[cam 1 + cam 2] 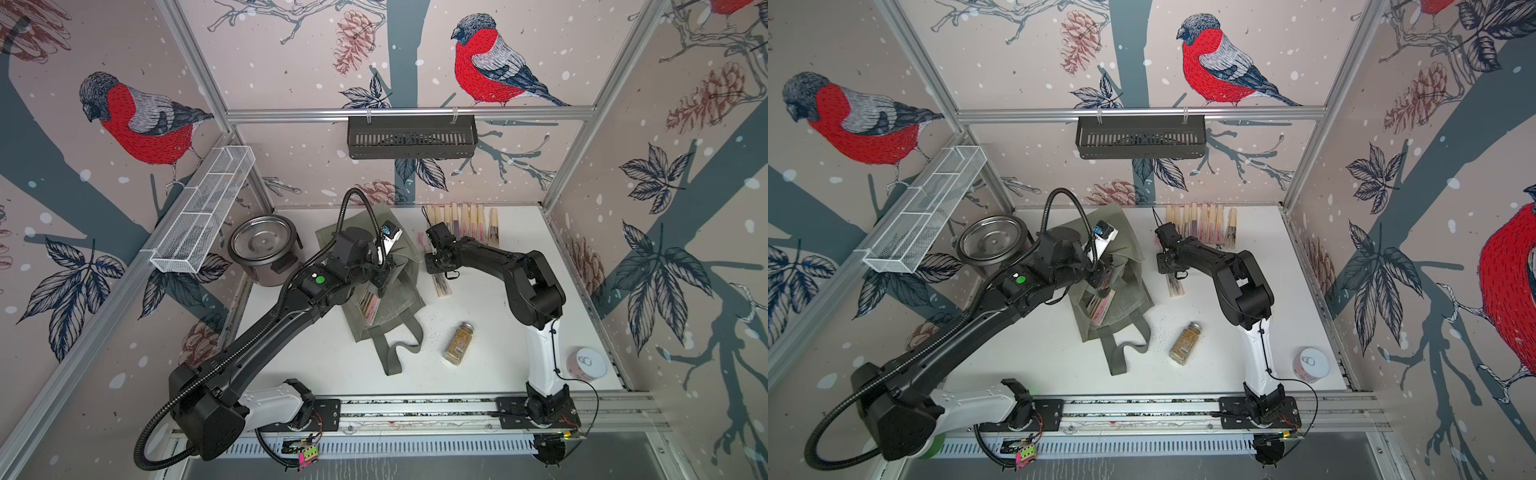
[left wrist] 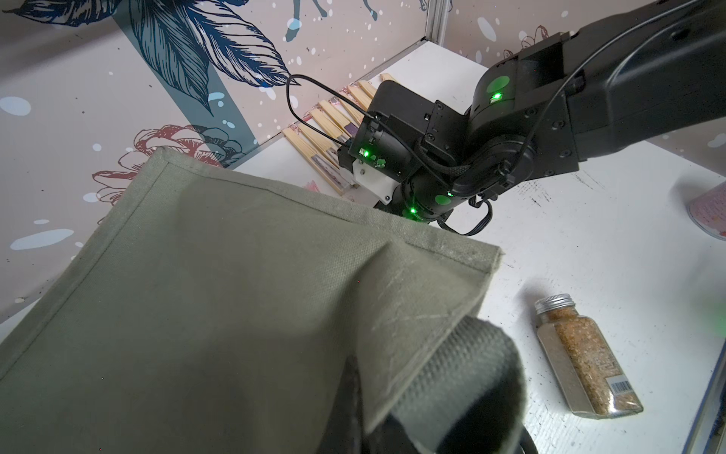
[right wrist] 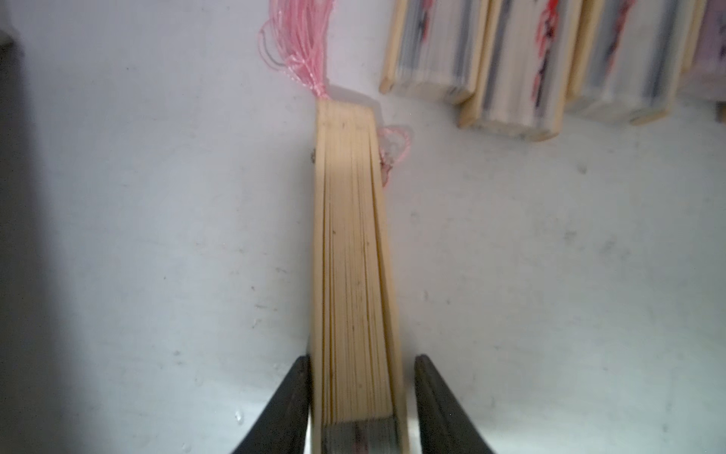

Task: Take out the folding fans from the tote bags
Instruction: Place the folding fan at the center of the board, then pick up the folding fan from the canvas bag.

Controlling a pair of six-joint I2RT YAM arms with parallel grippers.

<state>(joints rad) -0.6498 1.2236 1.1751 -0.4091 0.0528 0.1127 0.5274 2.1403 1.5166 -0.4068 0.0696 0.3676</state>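
The olive-grey tote bag (image 1: 395, 299) (image 1: 1125, 309) lies slumped mid-table, its mouth toward the front, with folding fans (image 1: 370, 307) (image 1: 1100, 309) showing inside. My left gripper (image 1: 380, 278) (image 2: 365, 412) is shut on the bag's upper fabric (image 2: 235, 295) by the strap. To the right of the bag, one pale bamboo fan (image 3: 353, 255) (image 1: 442, 286) with a pink tassel lies flat on the table. My right gripper (image 3: 363, 358) (image 1: 438, 266) straddles it, open: one finger touches it, the other stands off with a gap. A row of several fans (image 1: 461, 222) (image 1: 1200, 222) lies along the back edge.
A round steel pot (image 1: 262, 243) stands at the back left. A glass spice jar (image 1: 457, 343) (image 2: 585, 361) lies in front of the bag, and a pink can (image 1: 586, 363) sits at the front right. A white mesh shelf (image 1: 203, 208) and a black basket (image 1: 411, 137) hang on the walls.
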